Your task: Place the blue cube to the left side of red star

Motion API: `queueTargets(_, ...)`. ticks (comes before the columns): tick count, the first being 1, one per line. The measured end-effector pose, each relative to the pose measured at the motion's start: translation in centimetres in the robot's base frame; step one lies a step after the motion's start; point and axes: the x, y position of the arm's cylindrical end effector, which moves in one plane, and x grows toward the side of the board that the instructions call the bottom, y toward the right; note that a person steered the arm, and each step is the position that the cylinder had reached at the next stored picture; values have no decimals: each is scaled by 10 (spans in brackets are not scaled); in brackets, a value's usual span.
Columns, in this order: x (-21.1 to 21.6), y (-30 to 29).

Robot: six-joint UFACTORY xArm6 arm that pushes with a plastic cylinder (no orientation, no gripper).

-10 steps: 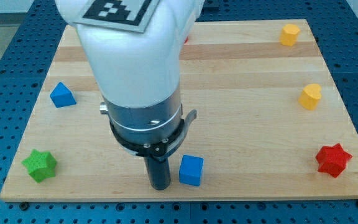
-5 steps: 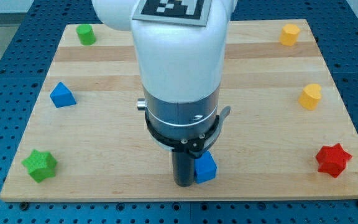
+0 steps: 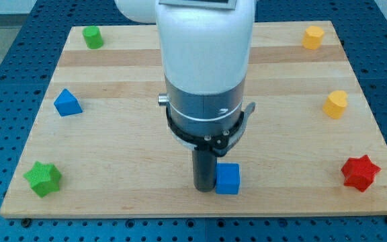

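The blue cube [image 3: 228, 179] sits near the bottom edge of the wooden board, right of centre. My tip [image 3: 204, 189] is at its left side and touches it. The red star [image 3: 360, 173] lies at the board's bottom right, well to the right of the cube. The white and grey arm body rises above the tip and hides the middle of the board.
A green star [image 3: 43, 179] lies at the bottom left, a blue triangular block [image 3: 67, 103] at the left, a green block [image 3: 92, 37] at the top left. A yellow block [image 3: 312, 37] is at the top right, another yellow block [image 3: 336, 104] at the right edge.
My tip has moved to the right and pushed the blue cube to the right along the bottom edge, closer to the red star. The arm body uncovered the green block at top left.
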Motion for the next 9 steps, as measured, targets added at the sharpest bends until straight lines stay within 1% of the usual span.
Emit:
queueTargets(2, 3, 15)
queueTargets(5, -20, 25)
queueTargets(9, -21, 82)
